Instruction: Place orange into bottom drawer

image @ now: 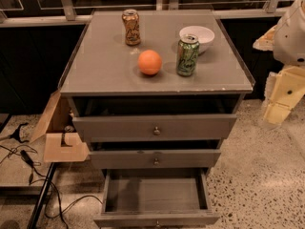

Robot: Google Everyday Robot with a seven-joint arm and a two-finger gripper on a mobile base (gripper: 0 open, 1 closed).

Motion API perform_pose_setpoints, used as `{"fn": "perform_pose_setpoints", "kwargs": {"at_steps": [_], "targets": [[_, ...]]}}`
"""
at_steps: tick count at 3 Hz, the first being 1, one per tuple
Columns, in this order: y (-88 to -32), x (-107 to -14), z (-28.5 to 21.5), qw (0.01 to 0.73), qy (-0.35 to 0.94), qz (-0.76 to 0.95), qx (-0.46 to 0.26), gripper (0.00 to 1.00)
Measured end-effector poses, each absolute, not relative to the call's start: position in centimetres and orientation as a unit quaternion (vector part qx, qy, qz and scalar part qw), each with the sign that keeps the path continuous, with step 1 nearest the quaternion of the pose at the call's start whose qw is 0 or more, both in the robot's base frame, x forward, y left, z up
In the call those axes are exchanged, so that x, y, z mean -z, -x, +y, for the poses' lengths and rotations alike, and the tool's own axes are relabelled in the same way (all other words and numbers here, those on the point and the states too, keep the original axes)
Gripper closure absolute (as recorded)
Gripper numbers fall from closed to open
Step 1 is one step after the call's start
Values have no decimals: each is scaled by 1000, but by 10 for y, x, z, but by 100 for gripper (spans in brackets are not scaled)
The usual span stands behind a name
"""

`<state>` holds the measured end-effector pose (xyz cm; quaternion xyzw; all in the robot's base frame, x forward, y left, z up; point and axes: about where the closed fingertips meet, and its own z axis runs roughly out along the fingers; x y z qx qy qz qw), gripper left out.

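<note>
The orange (149,62) is round and bright orange. It sits on the grey cabinet top (100,70), near the middle towards the front. The bottom drawer (157,219) is the lowest of three grey drawers; it is pulled out and its tray shows nothing inside. The two upper drawers stick out only slightly. My gripper (282,97), pale yellow under a white arm housing, hangs at the right edge of the view. It is off the cabinet's right side, well above the level of the top, far from the orange and holding nothing.
An orange-brown patterned can (131,27) stands at the back of the top. A green can (188,55) stands just right of the orange, in front of a white bowl (197,36). A cardboard box (59,135) and cables (28,163) lie on the floor to the left.
</note>
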<state>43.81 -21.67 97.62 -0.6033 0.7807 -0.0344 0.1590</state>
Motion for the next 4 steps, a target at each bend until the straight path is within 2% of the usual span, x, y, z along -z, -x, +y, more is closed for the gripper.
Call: {"fn": "perform_pose_setpoints", "kwargs": {"at_steps": [1, 2, 4], "targets": [[-438, -976, -217, 159, 603, 781, 34, 0], [-438, -976, -217, 159, 603, 781, 34, 16], [-460, -964, -196, 217, 586, 781, 23, 63]]}}
